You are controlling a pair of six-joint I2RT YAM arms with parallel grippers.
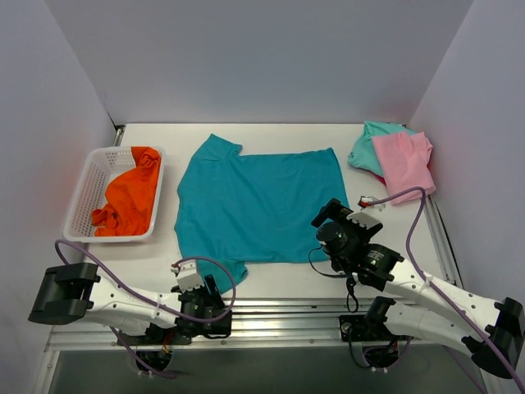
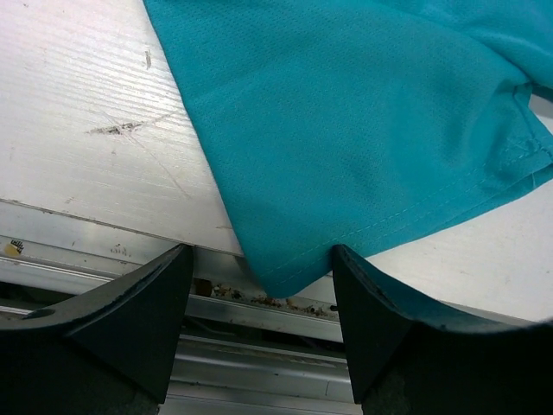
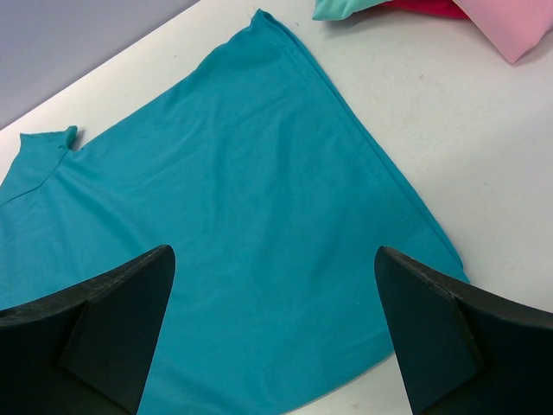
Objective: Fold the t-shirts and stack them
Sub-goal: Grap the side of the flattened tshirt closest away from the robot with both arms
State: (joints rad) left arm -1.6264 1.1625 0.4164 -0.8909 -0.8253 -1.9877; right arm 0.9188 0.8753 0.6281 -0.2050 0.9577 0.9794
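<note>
Both open, left gripper [image 2: 259, 259] and right gripper [image 3: 275, 259] must pinch the flat teal shirt's [image 1: 254, 205] near edge to fold

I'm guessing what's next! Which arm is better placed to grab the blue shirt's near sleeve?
Left. The left gripper is open with a sleeve tip of the teal shirt between its fingers; the right gripper hovers over the hem.

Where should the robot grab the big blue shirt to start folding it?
Probably the near sleeve corner of the teal shirt, coming from the near edge of the table. The shirt lies flat, but that corner pokes just past that edge, and the open left gripper straddles it.
</note>
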